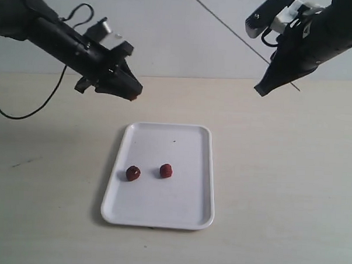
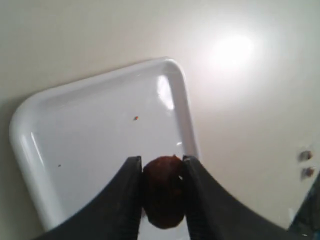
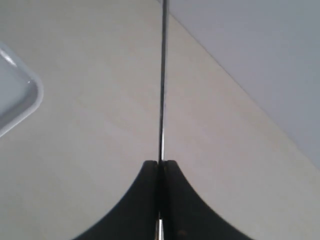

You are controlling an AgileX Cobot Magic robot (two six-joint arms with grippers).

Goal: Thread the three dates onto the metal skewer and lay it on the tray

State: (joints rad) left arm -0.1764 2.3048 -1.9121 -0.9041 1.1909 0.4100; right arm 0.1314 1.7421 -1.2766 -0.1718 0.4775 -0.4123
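The white tray (image 1: pixel 161 213) lies in the middle of the table with two dark red dates on it, one (image 1: pixel 133 173) to the left of the other (image 1: pixel 166 171). My left gripper (image 1: pixel 132 94) hovers above the tray's far left corner, shut on a third date (image 2: pixel 162 195) pinched between both fingers (image 2: pixel 161 160). Beneath it, the left wrist view shows the tray (image 2: pixel 75 125). My right gripper (image 1: pixel 261 89) hangs high at the far right, shut on the metal skewer (image 3: pixel 161 75). The thin rod (image 1: pixel 227 27) runs up and to the left from the fingers (image 3: pixel 160 162).
A black cable (image 1: pixel 25 111) loops down from the left arm onto the table at the far left. Light wooden tabletop (image 1: pixel 290 184) surrounds the tray, and a pale wall (image 1: pixel 185 45) stands behind it. One tray corner (image 3: pixel 20 100) appears in the right wrist view.
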